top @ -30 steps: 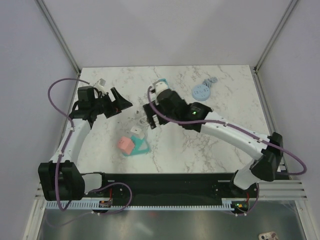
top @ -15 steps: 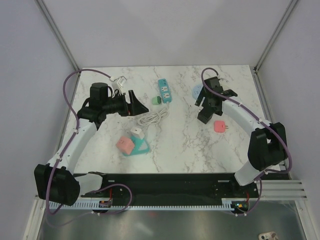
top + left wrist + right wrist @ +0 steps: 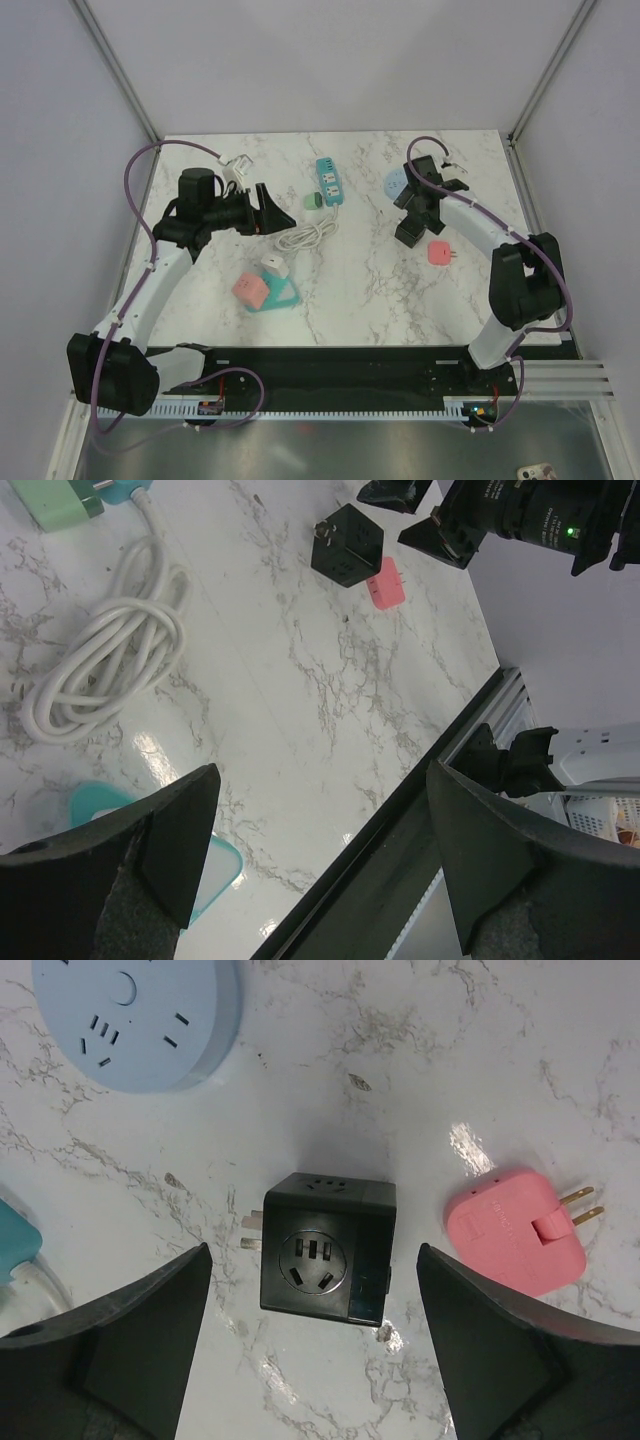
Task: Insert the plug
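Note:
A black cube adapter (image 3: 328,1247) lies on the marble with its two prongs pointing left. My right gripper (image 3: 313,1255) hangs open straight above it, one finger on each side, not touching; in the top view the gripper (image 3: 413,225) is at the right. A pink plug (image 3: 515,1230) lies just right of the cube. A blue round socket (image 3: 135,1020) lies beyond it. My left gripper (image 3: 278,208) is open and empty, above a coiled white cable (image 3: 110,670) with a green plug (image 3: 55,498) beside a teal power strip (image 3: 328,181).
A pink cube (image 3: 250,290) and a white adapter (image 3: 272,265) sit by a teal tray (image 3: 285,297) at the front left. The black front rail (image 3: 330,360) runs along the near edge. Grey walls close in both sides.
One second ago my right arm reached over the middle by the white cable; it now stands at the right above the black cube. My left gripper has shifted slightly right.

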### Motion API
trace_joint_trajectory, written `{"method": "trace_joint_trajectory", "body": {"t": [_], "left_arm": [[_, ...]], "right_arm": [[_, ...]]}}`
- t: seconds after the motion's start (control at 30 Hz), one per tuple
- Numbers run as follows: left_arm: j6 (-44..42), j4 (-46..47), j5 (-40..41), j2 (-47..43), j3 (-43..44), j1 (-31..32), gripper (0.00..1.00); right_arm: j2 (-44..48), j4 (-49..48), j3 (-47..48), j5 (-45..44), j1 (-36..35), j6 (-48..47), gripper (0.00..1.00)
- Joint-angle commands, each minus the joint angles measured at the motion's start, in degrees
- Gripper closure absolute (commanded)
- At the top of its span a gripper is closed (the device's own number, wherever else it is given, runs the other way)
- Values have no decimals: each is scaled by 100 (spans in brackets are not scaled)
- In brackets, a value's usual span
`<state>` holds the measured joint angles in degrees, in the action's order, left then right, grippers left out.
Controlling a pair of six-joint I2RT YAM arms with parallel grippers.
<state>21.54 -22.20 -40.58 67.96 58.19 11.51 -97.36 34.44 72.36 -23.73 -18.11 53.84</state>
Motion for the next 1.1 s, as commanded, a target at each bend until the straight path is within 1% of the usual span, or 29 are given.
{"method": "trace_joint_trajectory", "body": {"t": [0.0,0.17,0.27,0.33,0.43,0.47,0.5,0.63,0.7,0.77,0.8,0.87,0.9,0.93,0.97,1.0,1.03,1.07], "left_arm": [[-194,145,15,-117,-19,18,9],[-194,154,-3,-117,-54,18,10],[-194,154,-29,-160,-63,18,11],[-203,163,-20,-169,-63,18,11],[-203,189,-12,-169,-71,9,11],[-203,198,-3,-161,-71,18,11],[-194,198,-3,-143,-71,18,11],[-194,207,6,-161,-71,18,12],[-203,242,15,-169,-89,18,12],[-203,242,15,-178,-106,18,12],[-203,242,-3,-178,-107,18,12],[-212,251,6,-213,-124,18,12],[-220,251,23,-231,-141,18,12],[-220,251,24,-248,-150,18,12],[-212,251,41,-240,-168,18,12],[-212,268,41,-248,-168,18,12],[-194,286,41,-240,-168,18,12],[-185,312,32,-231,-168,9,12]], "right_arm": [[-20,-332,-134,-71,35,-31,10],[-81,-727,-397,324,44,-444,13],[-134,-815,-512,421,44,-752,13],[-169,-868,-573,596,53,-928,16],[-64,-1192,-783,1289,36,-990,18],[-11,-1307,-863,1718,18,-999,19],[41,-1395,-933,1853,-8,-1034,20],[244,-1536,-996,2047,-324,-1393,21],[253,-1554,-969,2353,-518,-1736,21],[288,-1510,-969,2355,-641,-2008,20],[314,-1475,-995,2512,-641,-2323,19],[516,-1326,-1101,2269,-641,-2623,17],[699,-1273,-1188,2102,-650,-2764,14],[805,-1194,-1232,1656,-650,-2826,13],[885,-1150,-1285,1408,-641,-2844,11],[1007,-1106,-1355,1075,-650,-2688,8],[1035,-1036,-1382,628,-650,-2573,7],[1044,-1035,-1417,510,-650,-2441,6]]}}
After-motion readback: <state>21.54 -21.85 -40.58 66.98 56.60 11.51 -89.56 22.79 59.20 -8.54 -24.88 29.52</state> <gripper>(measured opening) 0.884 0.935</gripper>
